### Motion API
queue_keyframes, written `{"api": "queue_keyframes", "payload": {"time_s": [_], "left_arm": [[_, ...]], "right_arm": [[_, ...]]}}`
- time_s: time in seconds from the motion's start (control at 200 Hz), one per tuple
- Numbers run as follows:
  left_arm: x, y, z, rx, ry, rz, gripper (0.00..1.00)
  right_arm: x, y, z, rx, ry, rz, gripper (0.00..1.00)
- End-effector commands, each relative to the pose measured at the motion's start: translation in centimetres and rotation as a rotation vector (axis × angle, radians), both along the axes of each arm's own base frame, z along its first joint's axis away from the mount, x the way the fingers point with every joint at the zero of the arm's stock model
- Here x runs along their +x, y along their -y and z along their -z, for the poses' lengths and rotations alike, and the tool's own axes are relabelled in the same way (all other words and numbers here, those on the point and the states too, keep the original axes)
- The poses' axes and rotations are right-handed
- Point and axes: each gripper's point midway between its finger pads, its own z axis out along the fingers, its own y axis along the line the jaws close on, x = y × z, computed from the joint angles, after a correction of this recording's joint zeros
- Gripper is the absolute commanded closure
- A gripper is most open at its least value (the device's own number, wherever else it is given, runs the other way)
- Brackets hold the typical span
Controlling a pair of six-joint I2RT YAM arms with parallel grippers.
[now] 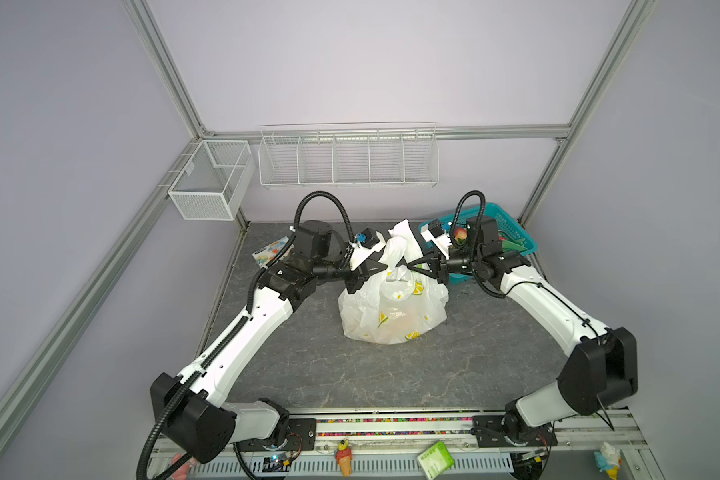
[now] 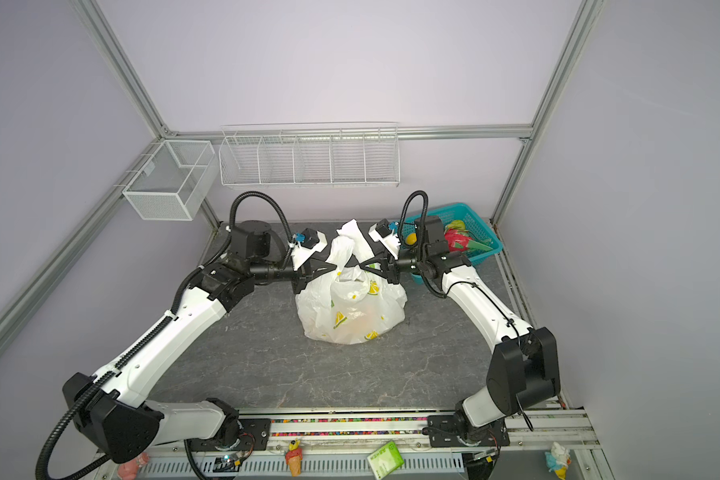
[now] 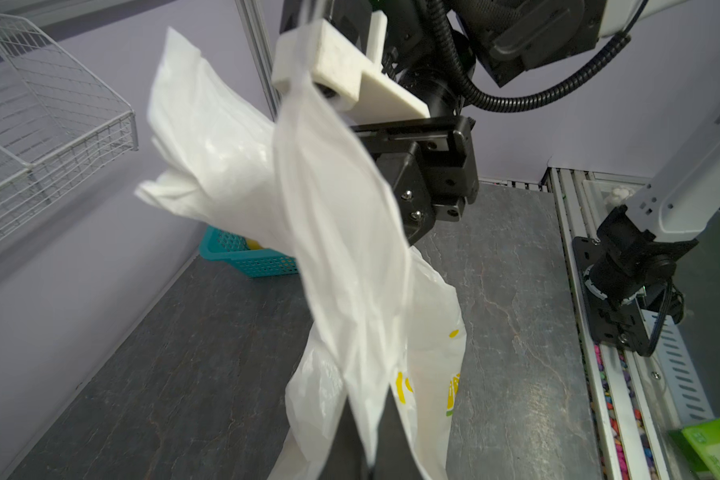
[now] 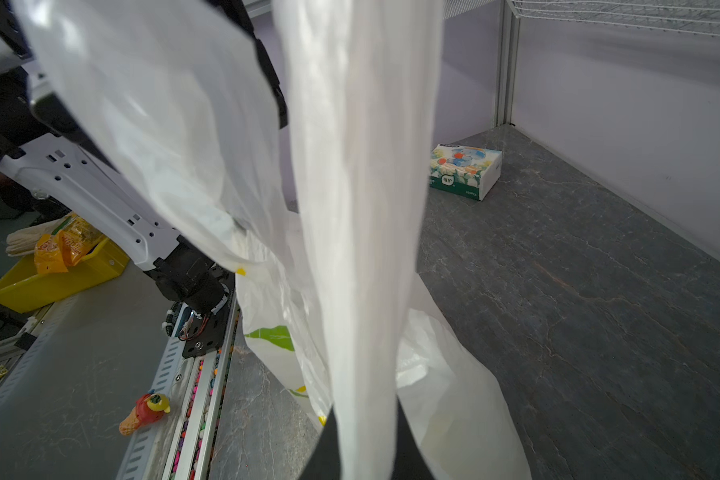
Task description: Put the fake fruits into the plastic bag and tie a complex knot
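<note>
A white plastic bag (image 1: 391, 316) printed with lemons sits mid-table between two robot arms. An orange shape (image 1: 400, 325) shows faintly through its side; which fruit it is cannot be told. Behind it on the right, a teal basket (image 2: 462, 214) holds a pink dragon fruit (image 2: 454, 241), a yellow fruit (image 2: 410, 238) and others partly hidden by the arm. The left gripper (image 1: 382, 266) is pinched tight on one handle (image 3: 341, 249). The right gripper (image 1: 407, 266) has its jaws almost together around the other handle (image 4: 362, 208). In both wrist views the handles cover the fingertips.
</note>
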Motion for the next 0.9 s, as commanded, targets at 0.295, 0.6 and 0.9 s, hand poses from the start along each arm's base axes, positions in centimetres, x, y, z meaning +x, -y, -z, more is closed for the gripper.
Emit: {"api": "queue_keyframes", "payload": {"time_s": [0.295,0.6,0.9], "left_arm": [[0.3,1.5,2.7,0.213,0.005,0.083,1.00],[1.4,1.6,3.4,0.284,0.003,0.087,1.00],[1.7,2.2,3.6,0.276,-0.006,0.105,1.00]], "right_arm": [[-0.2,-0.2,0.0,0.015,0.002,-0.040,0.76],[-0.8,-0.3,0.1,0.038,0.001,-0.079,0.62],[-0.5,-1.2,-0.3,0.063,0.031,-0.074,0.46]]}}
